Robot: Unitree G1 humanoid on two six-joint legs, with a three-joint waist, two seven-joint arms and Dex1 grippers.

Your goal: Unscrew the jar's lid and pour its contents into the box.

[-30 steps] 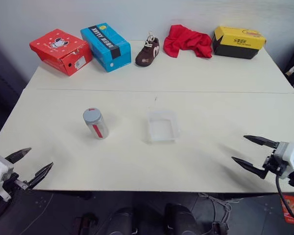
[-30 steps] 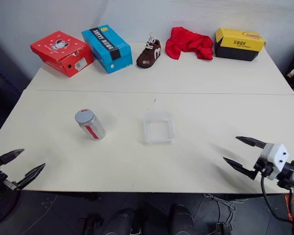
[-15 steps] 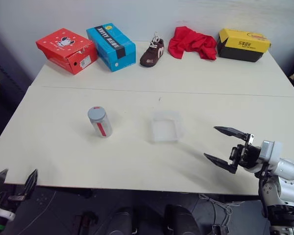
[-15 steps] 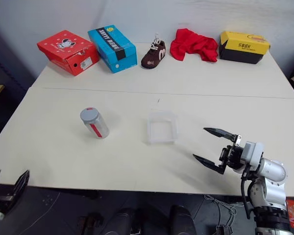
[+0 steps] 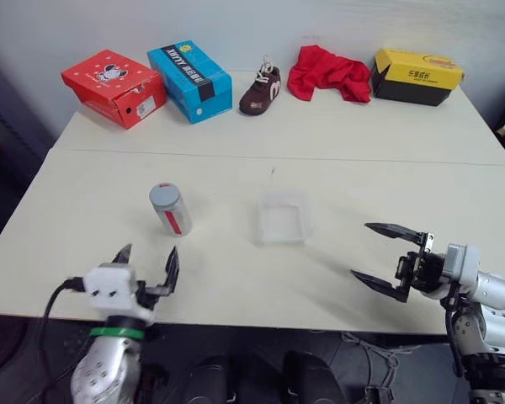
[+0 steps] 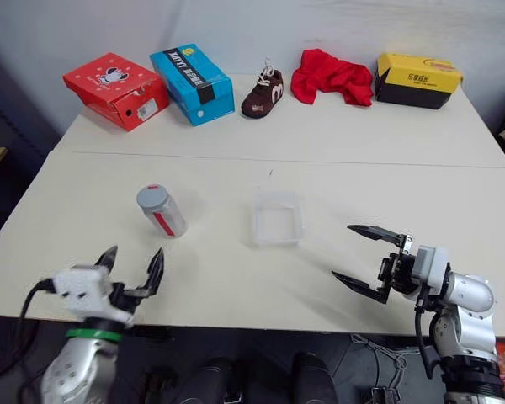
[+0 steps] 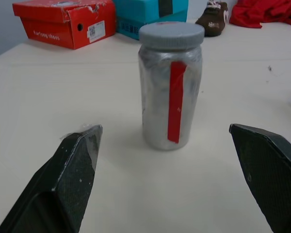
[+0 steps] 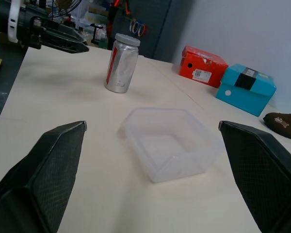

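- Left claw (image 5: 146, 261) wide open, empty, over near table edge, pointing fwd at jar; left fingers (image 7: 72, 170) stand either side of jar in wrist view, not touching it.
- Right claw (image 5: 385, 257) also wide open, empty, low over table on right side, pointing left toward box; right fingers (image 8: 43, 170) frame box in wrist view, apart from it.
- Jar (image 5: 169, 209) upright on table, just beyond left claw, well left of box; red stripe (image 7: 176, 101) runs down its side.
- Lid (image 7: 171, 35) grey, still on jar.
- Contents: can't tell, jar wall too cloudy to see through.
- Box (image 5: 281, 216) clear, shallow, sits flat near table centre, between jar and right claw; looks empty.
- Table (image 5: 236, 143) cream, w/ a seam across it beyond jar and box.
- Far edge, left to right: red shoebox (image 5: 113, 87), blue shoebox (image 5: 189, 81) just beside it, brown shoe (image 5: 261, 89), red cloth (image 5: 326, 72), yellow shoebox (image 5: 417, 75). All well apart from jar and box.
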